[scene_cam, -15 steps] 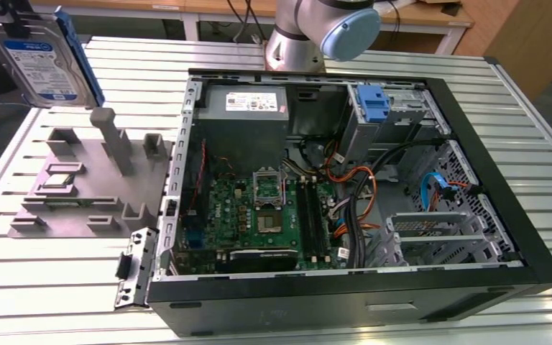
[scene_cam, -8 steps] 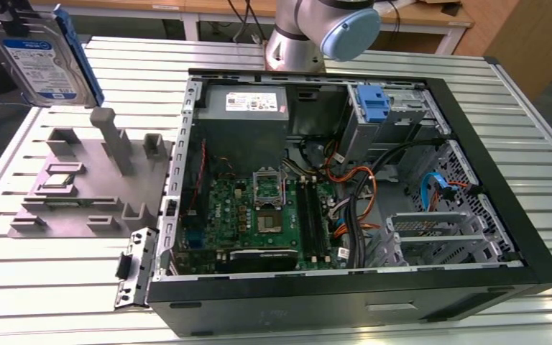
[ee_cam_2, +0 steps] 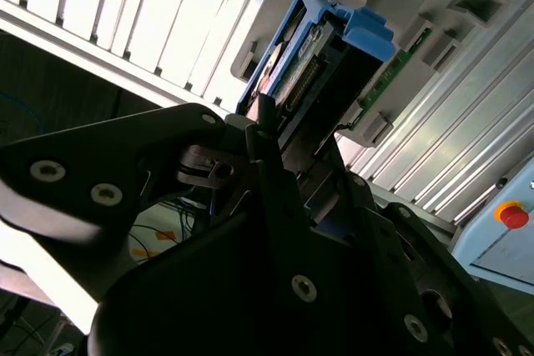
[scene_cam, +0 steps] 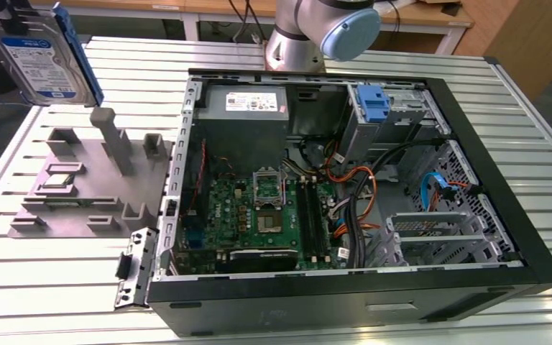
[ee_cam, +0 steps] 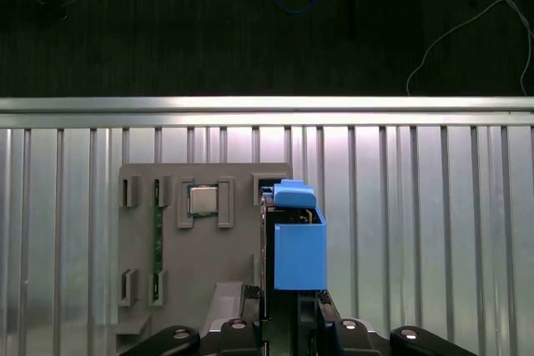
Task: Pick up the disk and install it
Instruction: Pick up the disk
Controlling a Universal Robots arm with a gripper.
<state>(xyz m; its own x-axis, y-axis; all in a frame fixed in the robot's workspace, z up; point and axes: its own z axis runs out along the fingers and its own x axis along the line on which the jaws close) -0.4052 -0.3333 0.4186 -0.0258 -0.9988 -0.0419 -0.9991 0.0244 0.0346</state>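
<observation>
**Blue-framed disk clamped in the pincer, clear of the grey fixture**

Holds the disk on edge and off the table, with its white-and-blue label turned toward the exterior camera and a blue carrier frame round its rim. Clamps it by the two flat faces: pincer closed on the drive, fingers pressed against either side in both wrist views. Carries the disk lengthwise out from the fingertips, the frame's blue tab at the end farthest from the pincer. Has the disk lifted but not yet set into the case.

Hangs over a slatted metal table. Looks down past the disk, in the first wrist view, onto a grey fixture lying beyond the fingertips and apart from the drive. Shows in that fixture's pockets a square silver processor chip and a thin green circuit strip, both off to one side of the held disk and untouched by the fingers.

Stands well apart from the open black computer case, which lies on the far side of the fixture from the pincer. Shows inside that case a green motherboard, a grey power-supply box, a narrow blue bracket and orange and black cables, none near the pincer. Shows the arm, grey with a pale-blue joint cap, past the case's rear wall, far from the pincer.
</observation>
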